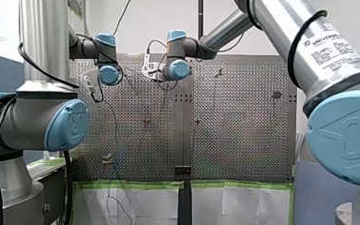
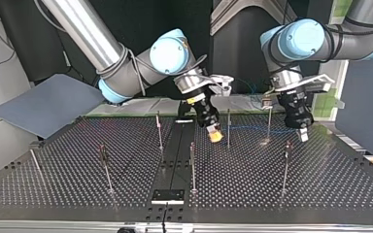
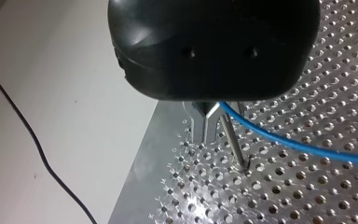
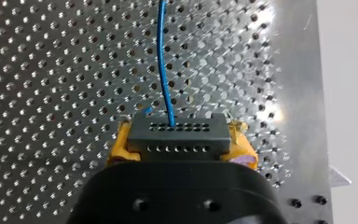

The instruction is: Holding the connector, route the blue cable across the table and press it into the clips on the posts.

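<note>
A broad perforated metal table (image 2: 320, 194) fills the scene, with thin upright posts (image 2: 228, 127) standing well apart across it. Seen from across the table, my right arm (image 2: 126, 73) comes in at the view's left and reaches to near the middle. My left arm (image 2: 320, 39) comes in at the view's right and hangs over the far right part of the table.

My right gripper (image 4: 181, 140) points down at the table just beside a middle post. Its yellow pads (image 4: 121, 144) are pinched on either end of a dark grey connector (image 4: 177, 135) that has two rows of small holes.

My left gripper (image 3: 204, 133), black-bodied, hovers low over the table right next to a thin post (image 3: 233, 142) set in one of the holes. Whether it grips anything cannot be told.

The blue cable (image 4: 164, 70) leaves the top row of the connector and runs away over the table. In the left wrist view it emerges from under the black gripper body, passes beside the post and stretches off above the perforated surface
</note>
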You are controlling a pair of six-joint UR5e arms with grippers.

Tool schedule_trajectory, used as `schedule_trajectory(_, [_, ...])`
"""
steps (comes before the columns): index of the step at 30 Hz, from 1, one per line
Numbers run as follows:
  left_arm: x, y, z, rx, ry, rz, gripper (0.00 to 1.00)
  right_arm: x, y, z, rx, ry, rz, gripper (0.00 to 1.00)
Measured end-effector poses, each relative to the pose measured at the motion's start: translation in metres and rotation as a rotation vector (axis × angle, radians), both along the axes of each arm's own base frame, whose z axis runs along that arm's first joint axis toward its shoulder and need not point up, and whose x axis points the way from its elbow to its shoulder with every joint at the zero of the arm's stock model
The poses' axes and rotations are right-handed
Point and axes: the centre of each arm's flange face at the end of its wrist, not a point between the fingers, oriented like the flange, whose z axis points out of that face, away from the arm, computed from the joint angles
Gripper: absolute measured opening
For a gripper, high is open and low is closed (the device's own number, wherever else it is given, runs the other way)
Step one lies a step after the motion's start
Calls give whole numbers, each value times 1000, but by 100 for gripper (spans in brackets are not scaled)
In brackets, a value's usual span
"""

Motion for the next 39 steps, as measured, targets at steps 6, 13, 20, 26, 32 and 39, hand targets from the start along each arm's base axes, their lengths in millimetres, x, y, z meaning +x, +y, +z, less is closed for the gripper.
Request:
schedule_trajectory(6, [7,7,3,4,-18,-6,0,3,-2,3,-3,-3,7,0])
schedule_trajectory(13, [26,15,-1,9,-10,-12,0,6,-8,-9,6,8,4,0])
schedule_trajectory(20, [48,32,-7,6,-16,-3,0,12,-13,-6,-1,0,4,0])
schedule_trajectory(26, [56,55,-4,6,-44,-6,0,12,-15,-1,-8,-6,2,0])
schedule_trajectory(32, [69,57,-6,-3,-72,-64,0,12,-19,2,-14,-11,-2,0])
schedule_trajectory(39, [93,57,-18,0,-57,-126,0,13,-21,8,-21,-21,-4,0])
